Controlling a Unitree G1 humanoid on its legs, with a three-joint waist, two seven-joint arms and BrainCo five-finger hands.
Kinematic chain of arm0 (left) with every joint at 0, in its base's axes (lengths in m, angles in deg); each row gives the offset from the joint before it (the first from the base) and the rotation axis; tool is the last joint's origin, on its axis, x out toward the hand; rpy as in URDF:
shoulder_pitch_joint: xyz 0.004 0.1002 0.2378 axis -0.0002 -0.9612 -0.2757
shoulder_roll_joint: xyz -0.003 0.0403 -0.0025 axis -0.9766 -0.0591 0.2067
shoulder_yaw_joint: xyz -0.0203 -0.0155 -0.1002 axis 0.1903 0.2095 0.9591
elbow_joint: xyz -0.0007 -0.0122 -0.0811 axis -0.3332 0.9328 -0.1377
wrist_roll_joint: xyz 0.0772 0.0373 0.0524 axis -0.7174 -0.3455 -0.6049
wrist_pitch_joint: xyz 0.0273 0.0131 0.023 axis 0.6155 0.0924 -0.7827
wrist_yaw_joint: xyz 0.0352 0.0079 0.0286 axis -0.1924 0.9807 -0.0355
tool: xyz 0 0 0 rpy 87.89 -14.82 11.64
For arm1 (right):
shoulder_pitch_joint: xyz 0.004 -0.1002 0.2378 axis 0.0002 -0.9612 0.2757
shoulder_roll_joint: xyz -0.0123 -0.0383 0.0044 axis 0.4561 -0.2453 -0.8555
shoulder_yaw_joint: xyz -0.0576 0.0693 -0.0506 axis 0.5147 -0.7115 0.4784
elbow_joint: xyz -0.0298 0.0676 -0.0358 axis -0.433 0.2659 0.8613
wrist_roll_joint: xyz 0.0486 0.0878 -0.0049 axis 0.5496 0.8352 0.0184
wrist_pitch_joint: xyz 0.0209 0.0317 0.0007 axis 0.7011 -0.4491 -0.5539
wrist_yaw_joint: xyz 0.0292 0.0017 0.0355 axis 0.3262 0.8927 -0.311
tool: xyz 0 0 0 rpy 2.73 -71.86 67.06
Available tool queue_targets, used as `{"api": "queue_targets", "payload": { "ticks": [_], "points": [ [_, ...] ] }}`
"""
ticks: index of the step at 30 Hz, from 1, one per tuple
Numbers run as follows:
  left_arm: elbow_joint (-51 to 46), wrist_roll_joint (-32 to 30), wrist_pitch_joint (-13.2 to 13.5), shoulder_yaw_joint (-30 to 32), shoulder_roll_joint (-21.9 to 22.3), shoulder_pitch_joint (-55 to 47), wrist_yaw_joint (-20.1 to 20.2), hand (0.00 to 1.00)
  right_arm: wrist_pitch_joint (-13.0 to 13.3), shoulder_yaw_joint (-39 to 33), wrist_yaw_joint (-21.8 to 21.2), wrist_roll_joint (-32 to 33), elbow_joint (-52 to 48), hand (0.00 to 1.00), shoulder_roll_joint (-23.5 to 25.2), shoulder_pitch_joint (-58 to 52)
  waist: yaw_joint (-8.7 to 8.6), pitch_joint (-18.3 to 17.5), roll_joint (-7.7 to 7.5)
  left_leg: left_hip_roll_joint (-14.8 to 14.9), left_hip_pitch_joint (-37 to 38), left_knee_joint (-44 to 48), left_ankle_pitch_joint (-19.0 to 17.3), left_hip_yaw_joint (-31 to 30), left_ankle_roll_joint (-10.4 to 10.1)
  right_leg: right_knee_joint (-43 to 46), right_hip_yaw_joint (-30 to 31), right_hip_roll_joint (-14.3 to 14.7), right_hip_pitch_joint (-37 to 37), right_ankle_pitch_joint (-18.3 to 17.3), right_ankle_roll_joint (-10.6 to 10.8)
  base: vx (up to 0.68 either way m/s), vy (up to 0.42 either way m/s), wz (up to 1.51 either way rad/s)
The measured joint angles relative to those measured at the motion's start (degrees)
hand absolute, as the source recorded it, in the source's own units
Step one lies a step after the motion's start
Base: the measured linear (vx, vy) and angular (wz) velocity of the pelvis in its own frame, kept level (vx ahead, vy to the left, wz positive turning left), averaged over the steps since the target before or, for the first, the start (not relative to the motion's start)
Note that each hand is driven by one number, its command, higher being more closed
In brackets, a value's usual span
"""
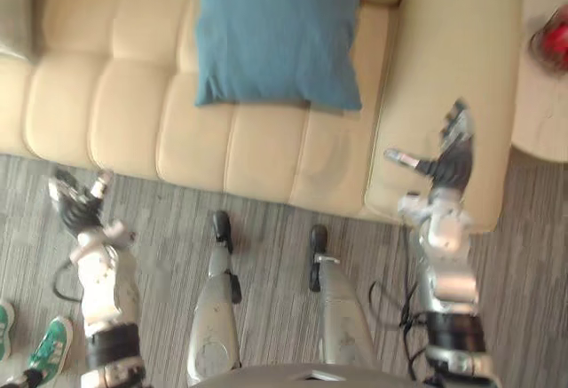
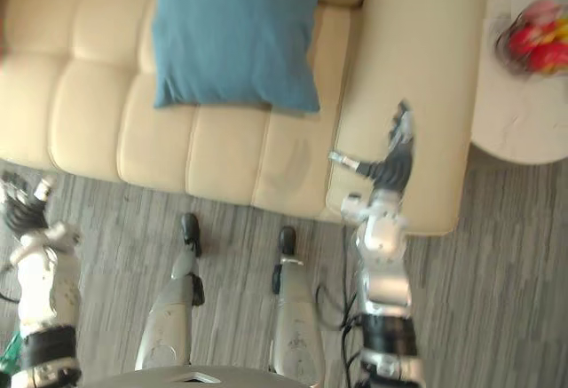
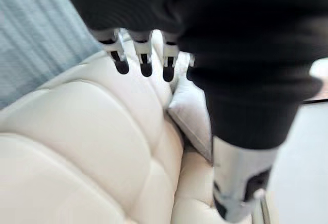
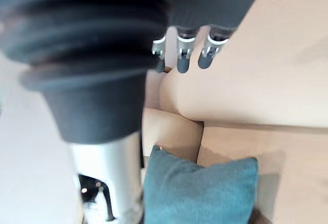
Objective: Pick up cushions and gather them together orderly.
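Blue cushion (image 1: 280,33) lies on sofa (image 1: 115,113) seat, untouched. Right hand (image 1: 453,162) hovers over armrest (image 1: 461,59), fingers straight, empty. Left hand (image 1: 78,203) low by sofa front, fingers relaxed, empty. Advice: reach right hand leftward and pinch the cushion's near corner.

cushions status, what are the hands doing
Both hands open, empty: right hand over the armrest, left hand low before the sofa. Blue cushion lies untouched on the sofa. Person's green shoe beside the left arm.

Two silver-grey arms (image 1: 448,273), dark ribbed covers (image 4: 77,39) over wrists, left hand (image 1: 75,203) and right hand (image 1: 453,162) with silver dark-tipped fingers (image 3: 145,55)
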Motion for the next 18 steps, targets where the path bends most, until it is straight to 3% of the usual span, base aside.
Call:
{"api": "queue_targets", "payload": {
  "ticks": [4,6,10,15,18],
  "points": [
    [9.8,-1.54,-1.81,-2.02,4.92,-5.99,3.36,0.0,0.38,1.27,-3.41,2.38,9.18,0.0,5.73,-7.82,0.28,-3.9,-0.6,-0.53,7.83,0.01,-2.24,0.9,0.16,-1.8,-0.01,-0.38,8.27,-1.11,0.28,0.12,-0.039,-0.02],
    [15.12,-3.5,-2.83,-2.96,5.99,-6.92,4.74,0.0,0.12,1.28,-4.88,2.67,15.11,0.0,6.95,-8.85,0.31,-4.61,-0.59,-0.59,11.56,0.01,-3.09,1.29,0.36,-3.02,-0.01,-0.43,12.24,-1.06,0.22,0.09,-0.005,-0.08],
    [27.15,-8.86,-4.6,-2.97,8.01,-7.9,6.56,0.0,-1.17,0.97,-5.49,1.43,29.44,0.0,8.28,-10.8,0.37,-9.33,-0.37,-0.03,16.22,0.01,-4.91,2.58,0.11,-6.63,-0.24,0.03,17.95,-1.02,0.27,0.09,0.0,-0.16],
    [40.88,-14.73,-6.63,-0.96,8.25,-6.99,7.34,0.0,-4.12,-4.81,-5.51,0.11,49.85,0.0,10.31,-9.78,0.6,-13.11,0.27,0.99,21.81,-0.02,-7.19,5.04,-0.58,-12.52,-0.1,0.94,24.87,0.79,0.42,0.1,0.003,-0.24],
    [44.11,-17.2,-7.25,0.85,8.16,-6.37,7.4,0.0,-4.94,-9.39,-5.53,-0.5,55.67,0.0,10.01,-8.6,0.48,-13.5,0.38,1.1,24.49,-0.02,-8.14,5.94,-0.91,-15.0,0.3,1.11,28.13,1.86,0.45,0.08,0.016,-0.13]
  ]
}}
